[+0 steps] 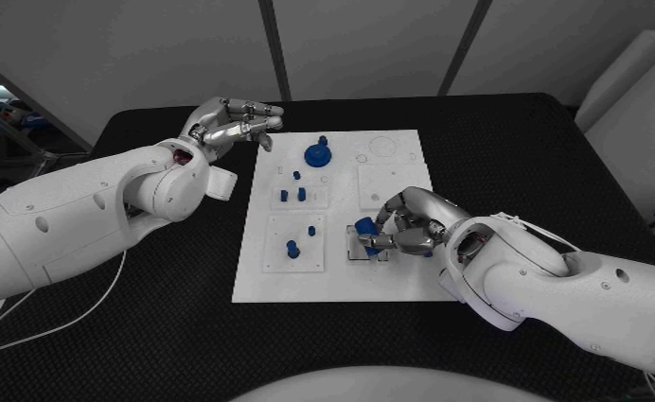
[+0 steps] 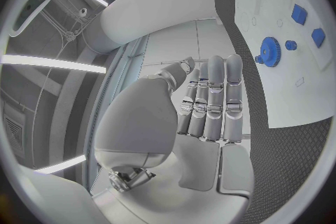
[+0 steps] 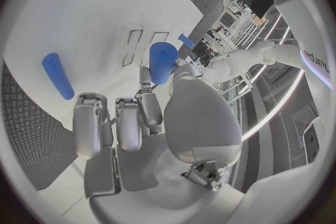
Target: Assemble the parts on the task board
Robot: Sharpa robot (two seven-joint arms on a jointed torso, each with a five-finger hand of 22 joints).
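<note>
Right hand (image 1: 404, 228) pinched a blue cylinder part (image 3: 162, 61) over the task board (image 1: 396, 282) near edge. Left hand (image 1: 232, 122) hovered empty, fingers curled together, blue gear (image 1: 318, 153) just beside it.

Partly cut-off lettering on a curved white surface

The counter (image 1: 164, 326) is black with a bumpy pattern, the task board (image 1: 396, 279) is white, the small parts (image 1: 318, 153) are blue, and one blue part (image 3: 162, 61) sits between silver fingers (image 3: 148, 107).
</note>
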